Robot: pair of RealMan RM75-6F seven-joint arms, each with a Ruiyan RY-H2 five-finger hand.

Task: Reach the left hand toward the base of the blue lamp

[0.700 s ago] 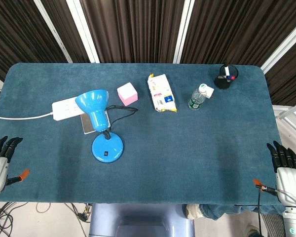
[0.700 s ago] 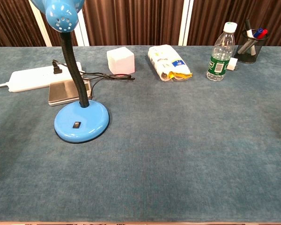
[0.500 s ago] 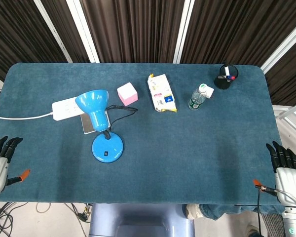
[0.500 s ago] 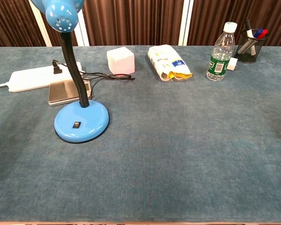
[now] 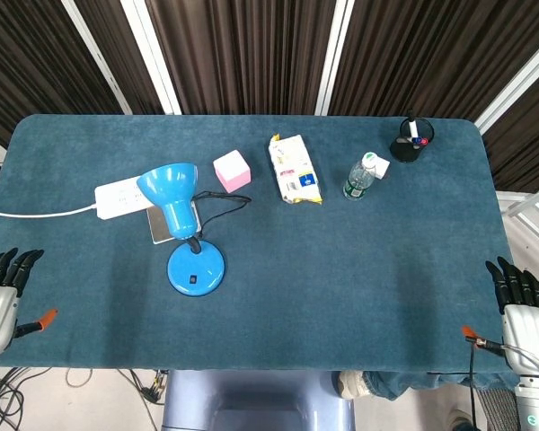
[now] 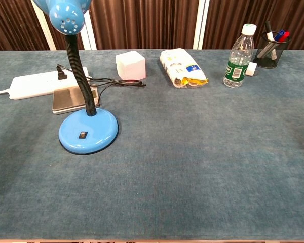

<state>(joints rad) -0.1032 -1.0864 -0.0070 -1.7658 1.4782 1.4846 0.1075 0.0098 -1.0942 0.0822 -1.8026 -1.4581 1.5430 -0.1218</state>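
Left hand [image 5: 0, 301] waits at the near left edge of the counter [image 5: 341, 269], holding nothing, its fingers straight and a little apart. Right hand [image 5: 521, 314] waits the same way at the near right edge. Blue lamp [image 5: 181, 224] stands on the left half, and its round base [image 5: 196, 269] lies at about two o'clock from the left hand, well apart. To do this well, the left hand should come in low, go slowly, and stay under the lamp's head so nothing tips.

I'm seeing matt, felt-like blue cloth covering my worktop [image 6: 202, 167], glossy blue lamp base [image 6: 88, 132], ribbed black lamp neck [image 6: 80, 76], clear plastic bottle [image 6: 238, 55]
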